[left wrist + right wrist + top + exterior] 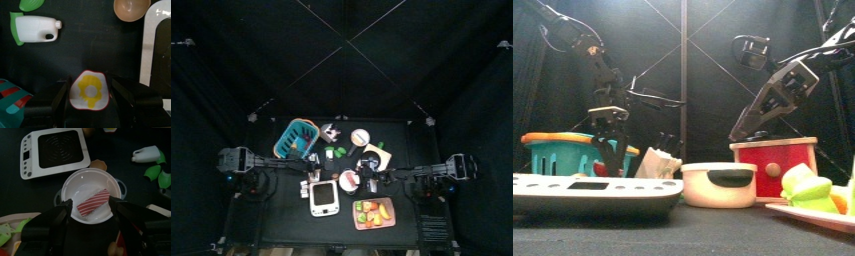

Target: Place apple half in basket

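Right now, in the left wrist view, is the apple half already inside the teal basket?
No, the apple half lies on the black table between the left gripper's open jaws, with the basket off to the side.

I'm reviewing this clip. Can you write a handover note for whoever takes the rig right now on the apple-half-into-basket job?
Left gripper: jaws open, one on each side of the apple half, which lies cut face up on the table. No grip visible.
Right gripper: jaws open above a white bowl holding a striped slice. It is not on the job.
Basket: near the left arm, and the apple half is not in it.
Done: approach.
Left to do: close, lift, carry to the basket, release.
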`<action>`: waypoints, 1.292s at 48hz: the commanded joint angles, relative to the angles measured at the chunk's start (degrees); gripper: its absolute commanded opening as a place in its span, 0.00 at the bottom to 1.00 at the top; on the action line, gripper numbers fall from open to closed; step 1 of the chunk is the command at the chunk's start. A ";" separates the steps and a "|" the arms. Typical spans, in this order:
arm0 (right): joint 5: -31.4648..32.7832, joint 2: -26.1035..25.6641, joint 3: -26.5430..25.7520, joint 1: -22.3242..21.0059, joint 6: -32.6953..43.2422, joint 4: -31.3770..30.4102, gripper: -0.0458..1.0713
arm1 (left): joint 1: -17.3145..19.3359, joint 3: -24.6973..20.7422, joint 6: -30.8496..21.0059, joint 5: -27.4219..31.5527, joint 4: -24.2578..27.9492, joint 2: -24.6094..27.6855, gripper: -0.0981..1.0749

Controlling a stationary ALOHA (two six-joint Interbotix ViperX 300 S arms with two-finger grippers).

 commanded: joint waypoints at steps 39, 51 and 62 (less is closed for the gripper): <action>5.54 -3.08 0.44 -0.26 0.18 2.81 0.86 | -6.59 -7.91 1.49 -17.84 -5.01 0.35 0.74; 5.54 -2.90 0.53 -0.26 0.18 2.81 0.86 | -5.89 -8.26 1.49 -8.88 -2.81 -5.54 0.74; 5.45 -2.55 0.09 -0.26 0.18 2.64 0.86 | -4.83 -6.15 1.32 1.85 4.66 -15.91 0.74</action>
